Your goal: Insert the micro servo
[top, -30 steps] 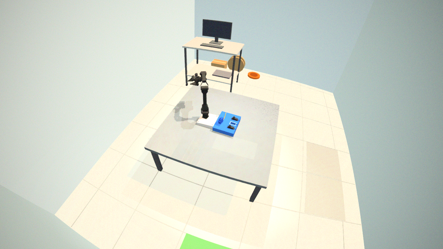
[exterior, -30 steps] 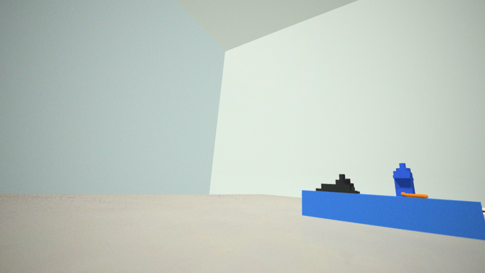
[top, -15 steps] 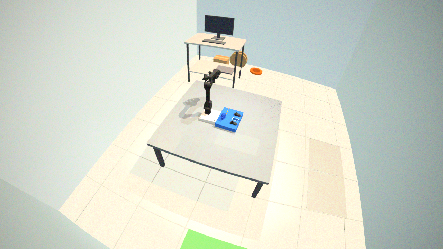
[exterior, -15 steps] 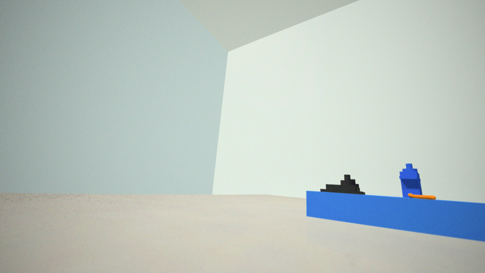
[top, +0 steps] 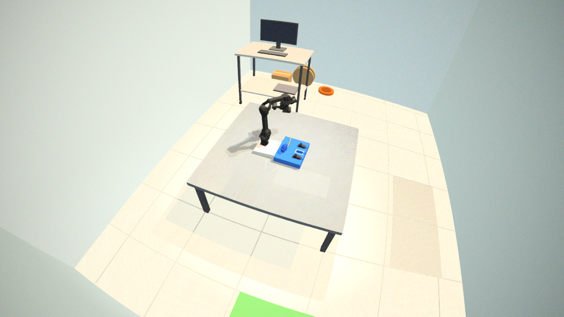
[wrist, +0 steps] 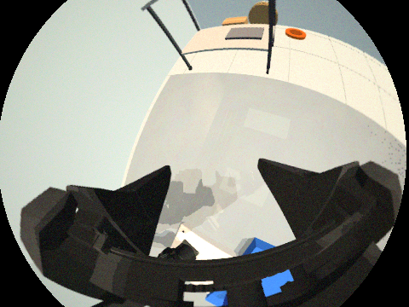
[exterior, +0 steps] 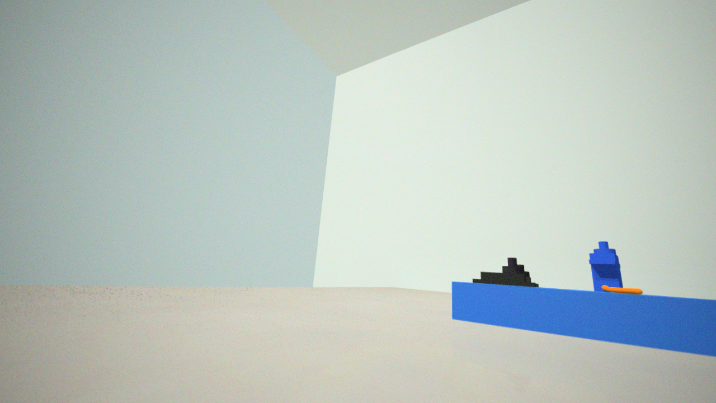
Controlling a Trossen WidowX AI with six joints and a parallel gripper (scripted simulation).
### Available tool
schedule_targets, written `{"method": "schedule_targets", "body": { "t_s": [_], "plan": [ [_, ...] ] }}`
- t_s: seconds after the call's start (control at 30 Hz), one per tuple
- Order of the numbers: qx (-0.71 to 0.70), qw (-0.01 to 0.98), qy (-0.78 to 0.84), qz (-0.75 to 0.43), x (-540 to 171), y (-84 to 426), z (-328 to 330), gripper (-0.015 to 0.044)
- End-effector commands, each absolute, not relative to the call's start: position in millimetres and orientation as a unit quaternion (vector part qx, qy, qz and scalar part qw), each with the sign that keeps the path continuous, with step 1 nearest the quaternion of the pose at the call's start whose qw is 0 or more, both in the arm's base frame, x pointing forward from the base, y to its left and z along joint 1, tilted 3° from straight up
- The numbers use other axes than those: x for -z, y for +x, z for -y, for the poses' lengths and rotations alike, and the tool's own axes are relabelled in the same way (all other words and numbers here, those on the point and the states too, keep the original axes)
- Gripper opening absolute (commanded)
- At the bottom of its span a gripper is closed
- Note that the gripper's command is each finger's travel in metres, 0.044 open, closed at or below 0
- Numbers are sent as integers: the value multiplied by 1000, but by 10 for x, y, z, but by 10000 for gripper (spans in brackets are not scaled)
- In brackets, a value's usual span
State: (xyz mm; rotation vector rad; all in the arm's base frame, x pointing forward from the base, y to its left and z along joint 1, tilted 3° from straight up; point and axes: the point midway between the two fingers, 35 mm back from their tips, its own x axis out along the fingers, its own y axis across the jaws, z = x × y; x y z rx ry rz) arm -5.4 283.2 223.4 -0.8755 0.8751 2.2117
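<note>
The loose blue micro servo (top: 283, 148) (exterior: 604, 274) stands upright on the blue deck (top: 287, 162) (exterior: 550, 313) (wrist: 258, 246), output shaft up, near the deck's side by the arm base. Its orange cable (exterior: 623, 290) lies along the deck top. The marked empty pocket (top: 299, 152) has a white outline and lies between two black servos (top: 301, 145) (top: 296, 156) toward the far side from the arm. My gripper (top: 291, 105) (wrist: 215, 164) is open and empty, high above the table and behind the deck in the top view. The loose servo is not recognisable in the wrist view.
The arm stands on a white base plate (top: 261, 150) (wrist: 204, 245) beside the deck, on a grey table (top: 236, 173). Behind the table is a desk (top: 252, 49) with a monitor (top: 278, 32) and keyboard (top: 272, 53). An orange ring (top: 326, 90) (wrist: 296, 33) lies on the floor.
</note>
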Motion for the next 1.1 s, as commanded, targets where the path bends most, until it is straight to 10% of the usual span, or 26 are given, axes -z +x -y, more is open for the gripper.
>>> {"method": "schedule_targets", "body": {
  "t_s": [0.0, 0.57, 1.07],
  "plan": [
    [-803, 348, -351, -333, -2105, 373, -2737, 440],
    [-607, 504, -445, -424, -1600, 2014, -1316, 440],
    [-494, 517, -466, -521, -1374, 2165, -76, 440]
  ]
}}
